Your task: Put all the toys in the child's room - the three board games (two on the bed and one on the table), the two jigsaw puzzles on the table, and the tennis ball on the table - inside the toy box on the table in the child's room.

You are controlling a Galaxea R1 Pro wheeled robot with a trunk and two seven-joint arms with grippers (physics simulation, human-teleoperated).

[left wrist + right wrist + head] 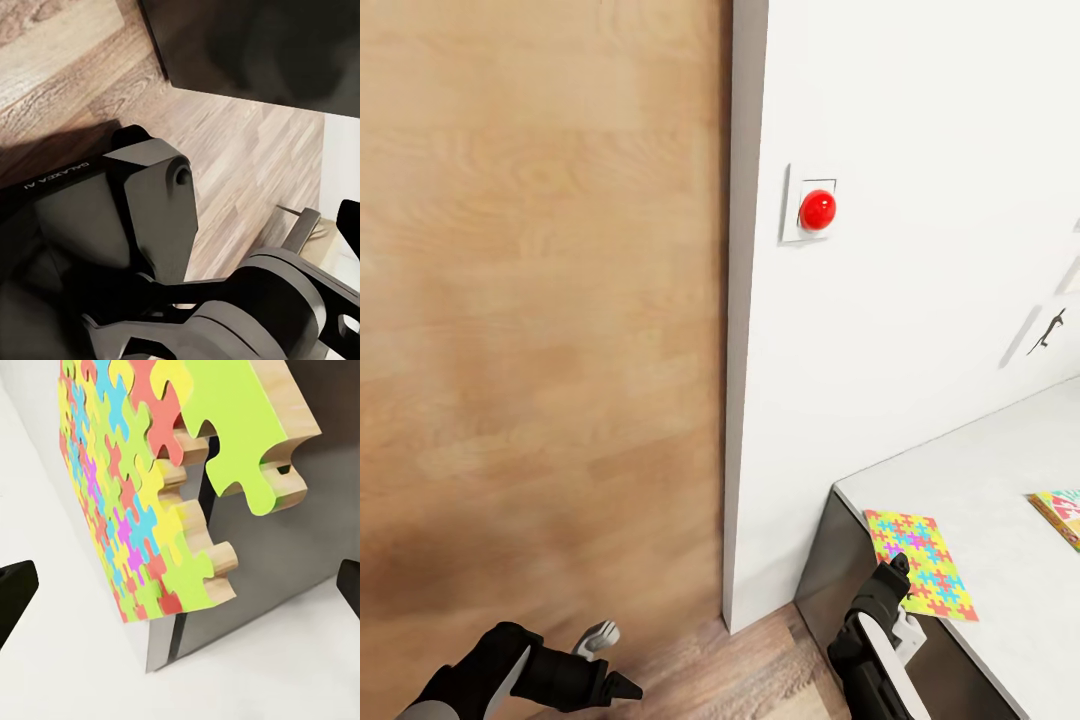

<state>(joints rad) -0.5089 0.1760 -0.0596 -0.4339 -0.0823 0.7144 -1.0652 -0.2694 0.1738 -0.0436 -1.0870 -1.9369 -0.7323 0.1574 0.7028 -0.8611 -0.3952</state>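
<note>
Item: jigsaw puzzle lying at worktop corner, long axis running away; I'm hovering right end effector open (nearer arm) just before it

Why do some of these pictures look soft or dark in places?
Head view: the red button shows a small glare spot, and the wooden door looks smeared, darkening toward its lower part. Left wrist view: the wood floor is blurred, with a dark furniture side panel above it. Right wrist view: the jigsaw puzzle is crisp and evenly lit.
</note>
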